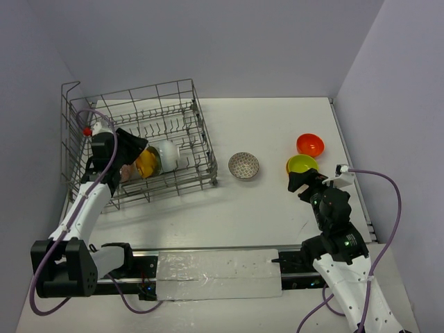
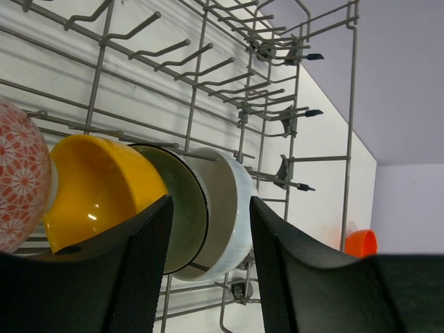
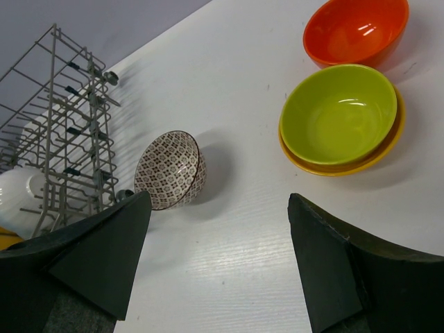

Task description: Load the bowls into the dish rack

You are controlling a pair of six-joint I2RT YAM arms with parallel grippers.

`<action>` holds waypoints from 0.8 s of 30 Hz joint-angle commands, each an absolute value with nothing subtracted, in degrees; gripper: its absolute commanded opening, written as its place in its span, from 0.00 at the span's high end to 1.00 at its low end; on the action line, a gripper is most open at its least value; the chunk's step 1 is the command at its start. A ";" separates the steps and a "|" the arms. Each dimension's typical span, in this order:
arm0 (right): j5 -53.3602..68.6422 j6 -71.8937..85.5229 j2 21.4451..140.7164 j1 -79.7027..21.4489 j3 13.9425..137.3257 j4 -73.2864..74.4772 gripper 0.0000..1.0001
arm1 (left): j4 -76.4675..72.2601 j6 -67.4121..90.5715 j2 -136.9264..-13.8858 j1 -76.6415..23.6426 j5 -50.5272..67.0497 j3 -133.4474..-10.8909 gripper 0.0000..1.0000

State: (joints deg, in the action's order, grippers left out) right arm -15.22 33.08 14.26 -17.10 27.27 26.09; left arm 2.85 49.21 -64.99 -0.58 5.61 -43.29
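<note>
The dish rack [image 1: 182, 104] stands at the far left. Four bowls stand on edge in it in a row: pinkish [image 2: 21, 173], yellow [image 2: 97, 191], pale green [image 2: 186, 208] and white [image 2: 229, 201]. My left gripper [image 2: 210, 201] is inside the rack, open, its jaws short of the pale green and white bowls' rims. On the table lie a speckled bowl [image 3: 170, 168], a red bowl [image 3: 355, 29] and a lime green bowl [image 3: 340, 114] nested in a yellow-orange one [image 3: 388, 149]. Near the lime green bowl my right gripper [image 3: 218, 198] hovers open and holds nothing.
The rack's tall wire sides [image 2: 350, 139] and upright tines [image 2: 208, 69] surround my left gripper. Pale lavender walls close in the table at the back and on both sides. The speckled bowl [image 1: 243, 165] lies just right of the rack's corner.
</note>
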 commanded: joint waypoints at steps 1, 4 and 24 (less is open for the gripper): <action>-14.94 32.17 14.68 -17.14 27.33 23.55 0.13 | 3.86 49.66 -65.74 -0.53 3.34 -43.77 0.46; -15.12 32.26 14.50 -17.14 27.07 23.47 0.13 | 5.09 49.92 -66.97 -0.53 2.03 -43.68 0.46; -14.68 32.26 14.59 -17.14 26.54 23.12 0.13 | 3.25 48.78 -61.44 -0.88 3.16 -44.64 0.43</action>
State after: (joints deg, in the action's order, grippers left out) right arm -14.90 33.10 14.28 -17.10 26.94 25.74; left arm 4.19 50.15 -65.12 -0.64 2.28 -43.29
